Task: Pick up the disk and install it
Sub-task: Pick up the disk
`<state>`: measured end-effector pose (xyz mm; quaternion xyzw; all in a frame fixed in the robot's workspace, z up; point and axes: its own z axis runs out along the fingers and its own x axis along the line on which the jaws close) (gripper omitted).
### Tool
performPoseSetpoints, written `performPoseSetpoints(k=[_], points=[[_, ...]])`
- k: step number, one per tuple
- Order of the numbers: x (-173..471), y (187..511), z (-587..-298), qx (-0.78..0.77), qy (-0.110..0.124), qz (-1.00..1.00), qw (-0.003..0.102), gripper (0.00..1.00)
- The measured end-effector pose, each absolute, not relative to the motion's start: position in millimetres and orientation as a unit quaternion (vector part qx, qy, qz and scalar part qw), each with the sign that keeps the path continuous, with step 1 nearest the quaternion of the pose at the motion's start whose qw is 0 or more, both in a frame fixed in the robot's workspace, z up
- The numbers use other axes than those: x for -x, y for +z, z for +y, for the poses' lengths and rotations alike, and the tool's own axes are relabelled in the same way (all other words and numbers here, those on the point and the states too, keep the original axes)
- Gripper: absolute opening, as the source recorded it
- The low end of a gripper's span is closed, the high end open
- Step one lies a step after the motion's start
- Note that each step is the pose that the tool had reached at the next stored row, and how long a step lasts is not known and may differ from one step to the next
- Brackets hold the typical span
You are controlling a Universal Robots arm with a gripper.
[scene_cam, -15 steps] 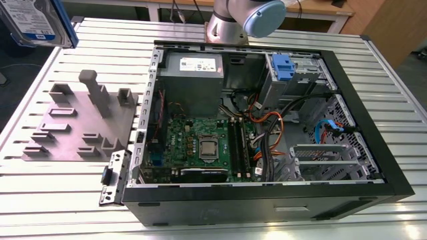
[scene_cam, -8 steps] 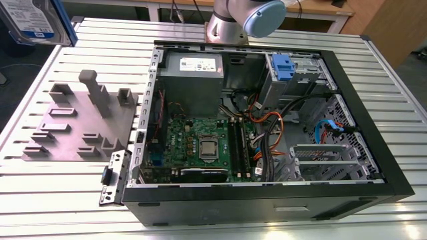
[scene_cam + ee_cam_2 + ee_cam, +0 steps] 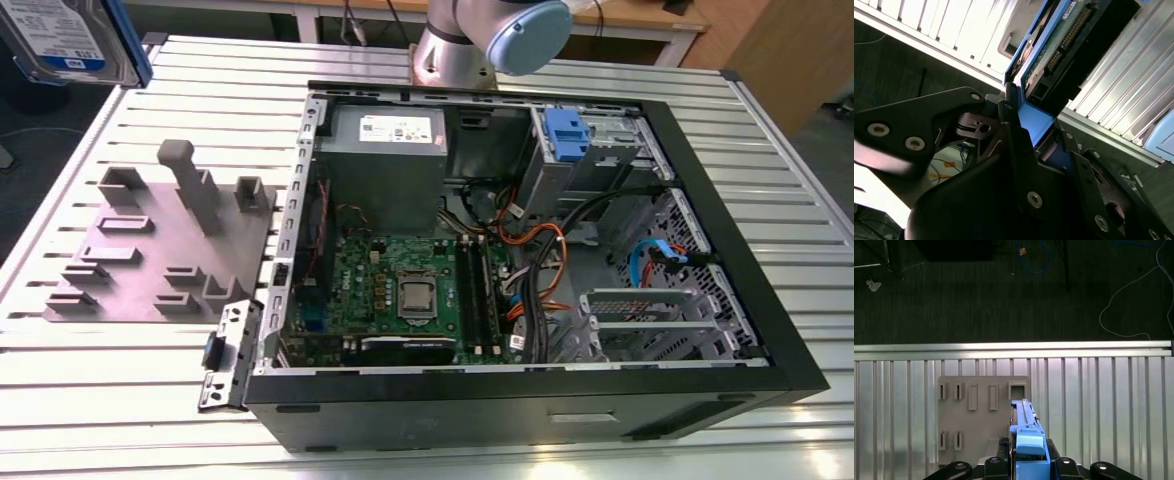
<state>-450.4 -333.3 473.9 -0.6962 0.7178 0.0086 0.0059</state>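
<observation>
The disk [image 3: 64, 38] hangs high above the table at the far corner on the exterior view's left, its white-and-blue label facing the camera and a blue carrier frame around its edge. In the first wrist view the disk [image 3: 1025, 427] stands edge-on above the grey fixture plate, and my gripper [image 3: 1029, 462] is shut on its blue frame. The second wrist view shows the disk's [image 3: 1064, 40] green circuit-board side and connector, with the black fingers [image 3: 1013, 131] clamped on the blue carrier.
An open black computer case [image 3: 694, 330] lies on the slatted aluminium table [image 3: 107, 400], with the motherboard, cables and a grey power supply [image 3: 384, 150] inside. A drive bay with a blue latch [image 3: 567, 135] sits at its far side. A grey fixture plate [image 3: 160, 250] lies beside the case.
</observation>
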Motion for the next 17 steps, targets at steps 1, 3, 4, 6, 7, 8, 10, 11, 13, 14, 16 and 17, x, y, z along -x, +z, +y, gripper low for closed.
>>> performPoseSetpoints(k=[1,3,4,6,7,8,10,11,13,14,16,17], points=[[450.4,474.6,-333.3,0.696,0.009,0.718,0.006,0.37],[450.4,475.9,-333.3,0.696,0.009,0.718,0.006,0.37],[450.4,476.5,-333.3,0.696,0.008,0.718,0.006,0.37],[450.4,477.8,-333.3,0.696,0.008,0.718,0.006,0.37],[450.4,478.4,-333.3,0.696,0.008,0.718,0.006,0.37],[450.4,479.0,-333.3,0.696,0.008,0.718,0.006,0.37],[450.4,480.1,-333.3,0.696,0.008,0.718,0.006,0.37],[450.4,480.7,-333.3,0.696,0.008,0.718,0.006,0.37],[450.4,481.7,-333.3,0.696,0.008,0.718,0.006,0.37],[450.4,482.3,-333.3,0.696,0.008,0.718,0.006,0.37],[450.4,483.4,-333.3,0.696,0.008,0.718,0.006,0.37],[450.4,484.0,-333.3,0.696,0.008,0.718,0.006,0.37]])
